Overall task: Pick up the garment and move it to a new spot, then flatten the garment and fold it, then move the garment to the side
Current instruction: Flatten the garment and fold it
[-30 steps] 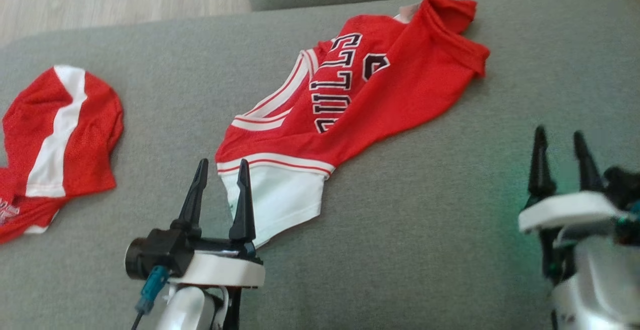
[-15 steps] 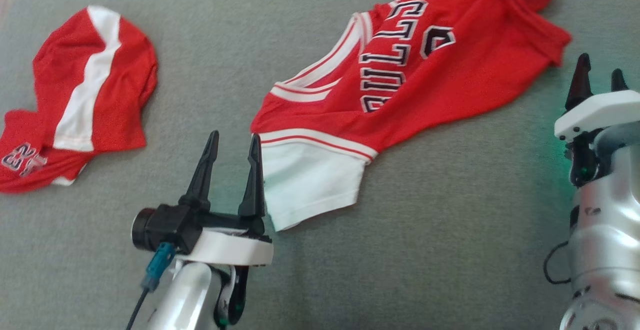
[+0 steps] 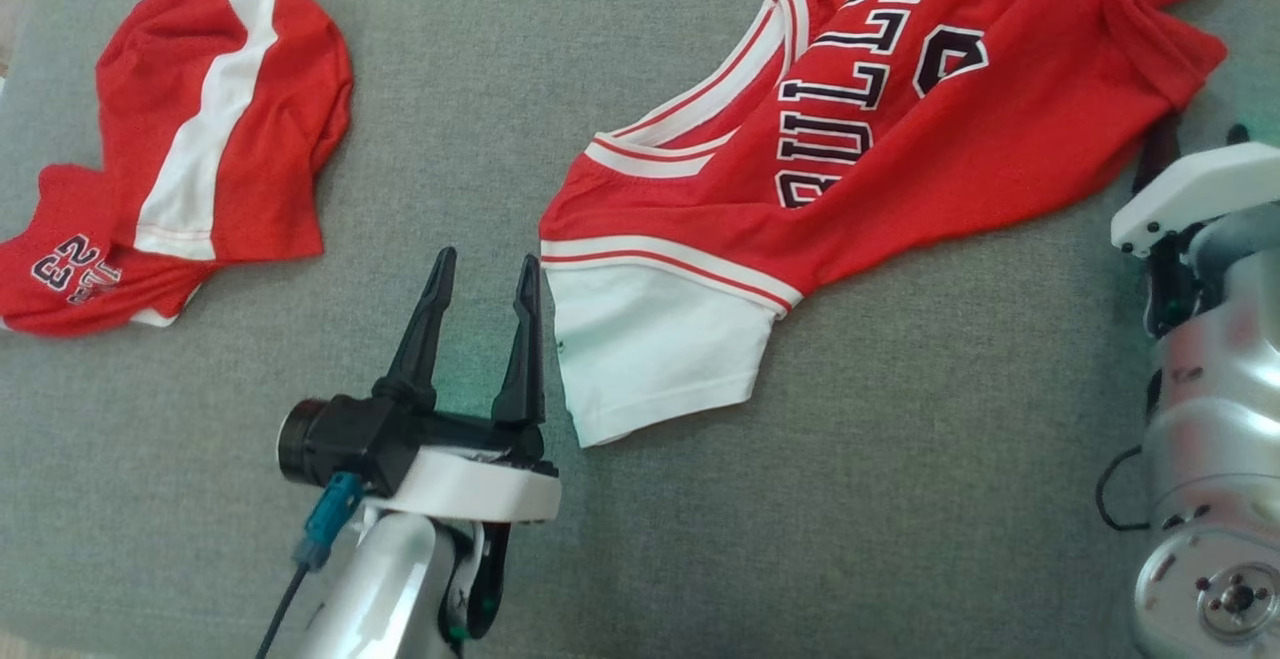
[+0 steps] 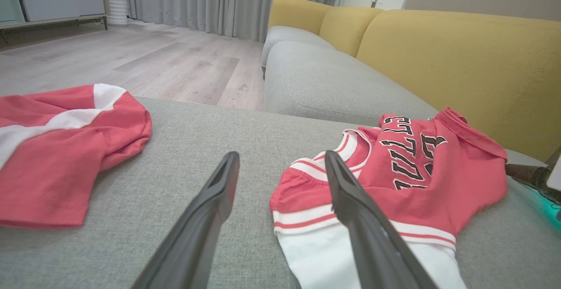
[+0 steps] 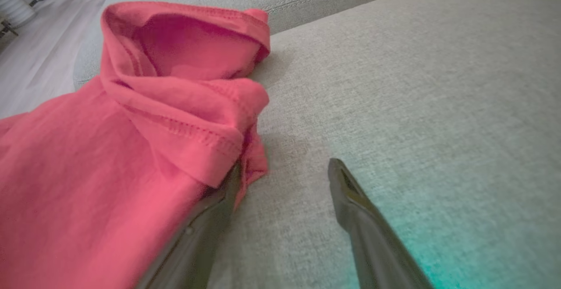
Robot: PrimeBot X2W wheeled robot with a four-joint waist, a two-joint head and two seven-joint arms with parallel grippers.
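The garment [image 3: 900,169], a red jersey with black lettering and a white lower panel, lies crumpled across the grey sofa cushion [image 3: 900,499]. My left gripper [image 3: 485,259] is open just left of the white panel, its right finger beside the panel's edge. In the left wrist view the left gripper [image 4: 281,155] points past the garment [image 4: 438,179], with one finger over its striped band. My right gripper [image 3: 1198,131] is open at the jersey's right edge. In the right wrist view the right gripper [image 5: 285,164] has its left finger tucked under the folded red hem of the garment [image 5: 87,170].
A second red and white garment [image 3: 200,139] lies crumpled at the far left of the cushion, also seen as the second garment [image 4: 52,157] in the left wrist view. A yellow backrest [image 4: 460,61] rises behind the sofa, and wooden floor [image 4: 131,61] lies beyond the cushion's far edge.
The head camera has tilted down, shifting the whole picture. My right gripper has advanced to the jersey's right edge. The left gripper stays beside the white panel, both still open.
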